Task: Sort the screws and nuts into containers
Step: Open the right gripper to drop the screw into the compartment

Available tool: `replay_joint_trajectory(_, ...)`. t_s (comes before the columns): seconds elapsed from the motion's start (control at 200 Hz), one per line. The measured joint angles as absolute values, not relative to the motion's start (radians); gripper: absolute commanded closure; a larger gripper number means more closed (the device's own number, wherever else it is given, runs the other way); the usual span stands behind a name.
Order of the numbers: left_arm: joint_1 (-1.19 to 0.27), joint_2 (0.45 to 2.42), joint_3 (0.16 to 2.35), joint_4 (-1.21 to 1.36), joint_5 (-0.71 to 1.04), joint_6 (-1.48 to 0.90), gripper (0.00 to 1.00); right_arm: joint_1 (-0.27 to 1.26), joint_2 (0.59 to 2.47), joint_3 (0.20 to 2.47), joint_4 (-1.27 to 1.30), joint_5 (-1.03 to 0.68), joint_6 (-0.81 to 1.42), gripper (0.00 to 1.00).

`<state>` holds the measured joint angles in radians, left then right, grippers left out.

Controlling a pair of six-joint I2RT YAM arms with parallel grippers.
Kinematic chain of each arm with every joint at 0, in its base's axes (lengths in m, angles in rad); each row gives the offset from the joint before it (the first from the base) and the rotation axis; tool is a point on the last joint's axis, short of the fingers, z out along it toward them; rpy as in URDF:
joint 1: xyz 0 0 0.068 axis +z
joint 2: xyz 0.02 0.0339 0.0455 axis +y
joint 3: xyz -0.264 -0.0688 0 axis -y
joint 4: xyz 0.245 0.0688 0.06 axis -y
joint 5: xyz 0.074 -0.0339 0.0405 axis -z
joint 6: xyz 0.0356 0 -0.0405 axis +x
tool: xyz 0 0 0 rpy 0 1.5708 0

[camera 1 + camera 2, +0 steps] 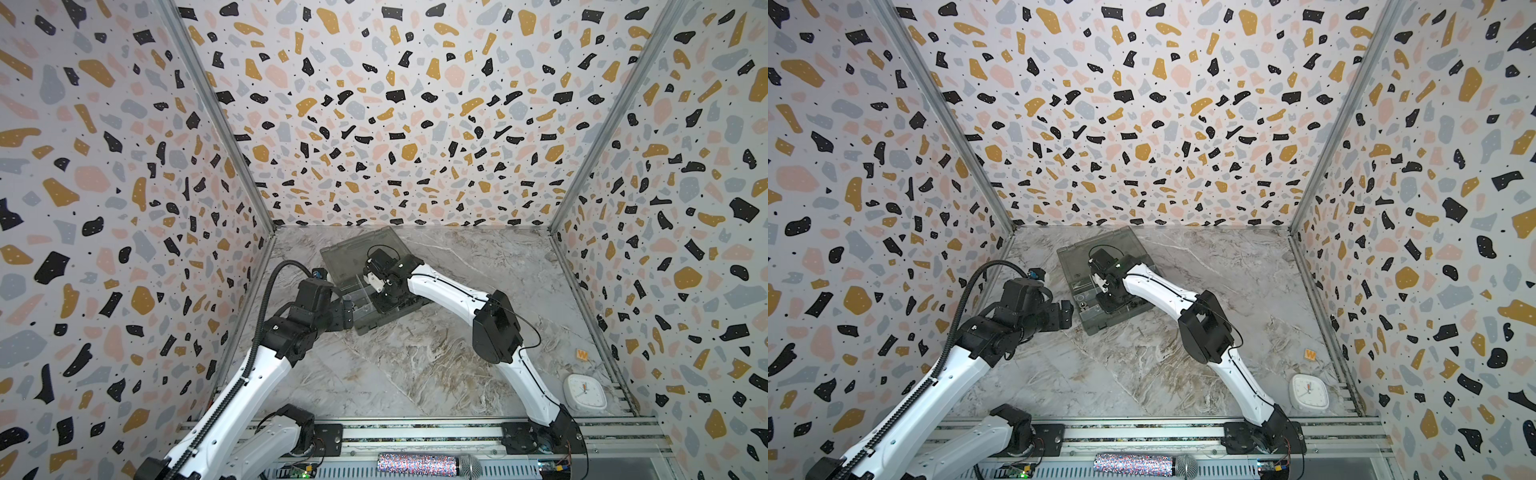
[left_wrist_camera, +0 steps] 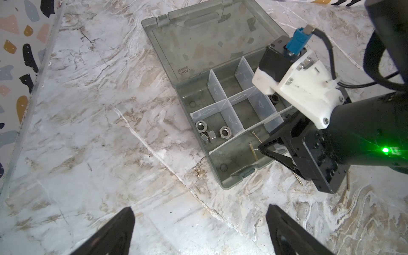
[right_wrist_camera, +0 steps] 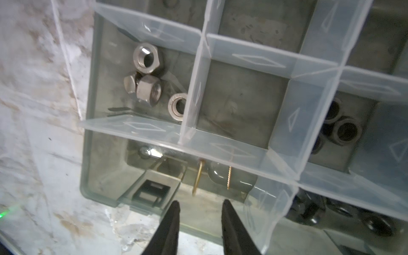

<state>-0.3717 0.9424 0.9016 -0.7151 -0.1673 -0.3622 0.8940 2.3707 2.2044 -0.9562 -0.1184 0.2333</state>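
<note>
Brass screws (image 3: 198, 177) lie in a compartment (image 3: 106, 170), apparently clear of parted right fingers (image 3: 169, 229).

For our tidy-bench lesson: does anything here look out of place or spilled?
Yes: two screws lie loose on the table just outside the box, while other screws sit inside its long compartment.

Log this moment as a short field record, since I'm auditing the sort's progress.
container: organizer box, lid open
silver nuts: grouped in one corner compartment
dark nuts: a different compartment
boxed screws: two, long compartment
loose screws: two on table outside box
right gripper: open, empty, over screw compartment
left gripper: open, empty, over table
</note>
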Motion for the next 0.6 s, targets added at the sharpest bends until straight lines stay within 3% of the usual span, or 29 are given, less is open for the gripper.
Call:
replay_joint_trajectory(0.145, -0.364, 0.949, 0.902, -0.716, -0.164, -0.359, 0.05, 0.894, 2.367, 2.204, -0.959, -0.111, 0.225, 0.58)
replay_joint_trajectory(0.26, -0.363, 0.957, 0.902, -0.711, -0.157, -0.359, 0.05, 0.888, 2.320, 2.136, -0.946, -0.084, 0.224, 0.64)
replay_joint_trajectory(0.41, -0.363, 0.996, 0.907, -0.693, -0.154, -0.363, 0.04, 0.866, 2.121, 1.860, -0.903, -0.052, 0.250, 0.70)
replay_joint_trajectory(0.601, -0.363, 1.060, 0.941, -0.617, -0.098, -0.380, 0.01, 0.760, 1.830, 1.467, -0.838, -0.042, 0.336, 0.68)
